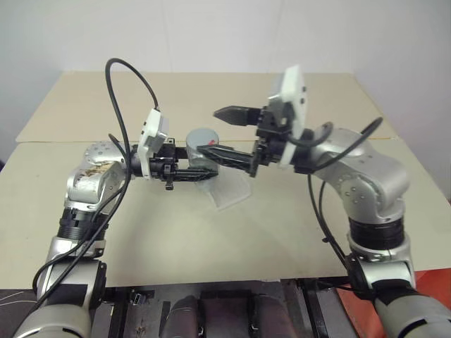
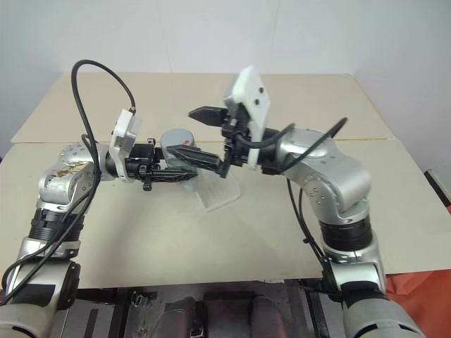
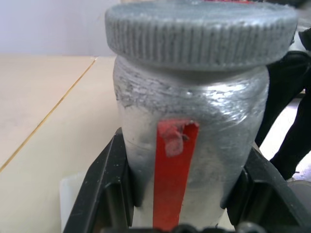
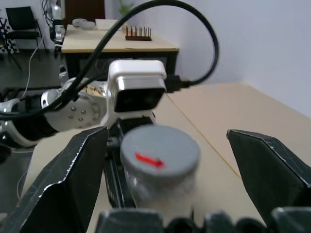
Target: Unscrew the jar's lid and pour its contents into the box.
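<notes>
Two tools meet over the middle of the beige table, and you should watch the gap between them. Your left tool is clamped tight on the small silvery-grey cylindrical jar with the red strip on its side, holding it upright above the table, just over the small clear whitish plastic box that lies near the centre. The round ribbed grey screw lid is on the jar, with a red mark on its top. Your right tool stands fully open and holds nothing; one black finger reaches past the far side of the lid and the other along the near side, so the lid sits between them without contact.

The main risk, as I judge it, is closing off-centre: the fingers could catch only the lid's edge and slip on the ribbing. If you twist hard, the jar may turn inside the left grip, since its wrapped surface looks smooth. A sudden release of the lid could also jolt the jar and spill its contents beside the box.
</notes>
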